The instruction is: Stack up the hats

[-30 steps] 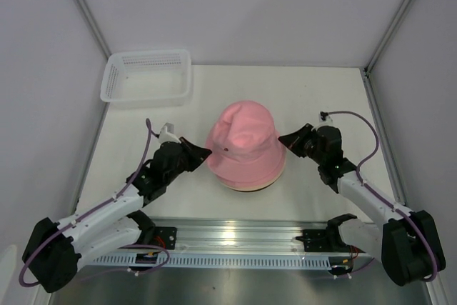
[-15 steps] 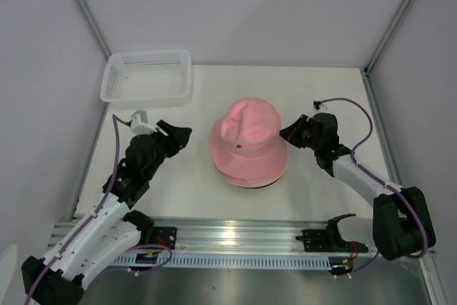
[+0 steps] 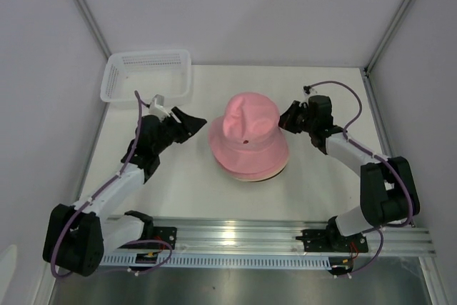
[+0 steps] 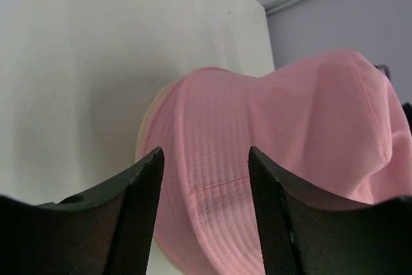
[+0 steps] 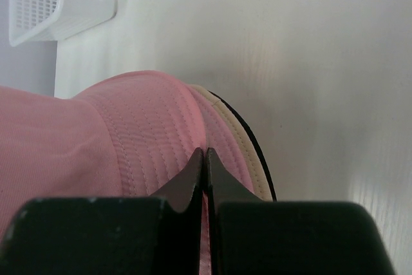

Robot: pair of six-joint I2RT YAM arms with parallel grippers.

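- Nearest of all, the metal rail (image 3: 250, 237) runs along the near edge, on the near side of the hat stack (image 3: 248, 149), with both arm bases bolted to it.
- From there both arms reach up over the white surface (image 3: 325, 194), one to each side of the stack.
- Left of the stack, the left fingers (image 3: 190, 122) are spread partway, nothing between them. They point at the stack but stop short of it, with a strip of bare surface in between.
- The left wrist view looks through that gap: the stitched pink brim and slumped crown fill the space between the two dark fingers.
- Right of the stack, the right fingers (image 5: 205, 159) are pressed tight together, the pink brim's edge pinched between them. Their tips sit up against the stack's right side.
- In the right wrist view those tips lie over the pink brim.
- The stack itself sits at the middle of the surface. The pink hat (image 3: 246, 133) is on top, crown up and dented on its left side.
- Under it, what looks like a second pink brim (image 5: 222, 143) peeks out, then the beige brim (image 5: 239, 148), then a thin black brim (image 5: 256, 151) lowest, against the surface.
- Farthest off, the white mesh basket (image 3: 146, 95) sits beyond and left of the stack, well apart from it, in the far corner.
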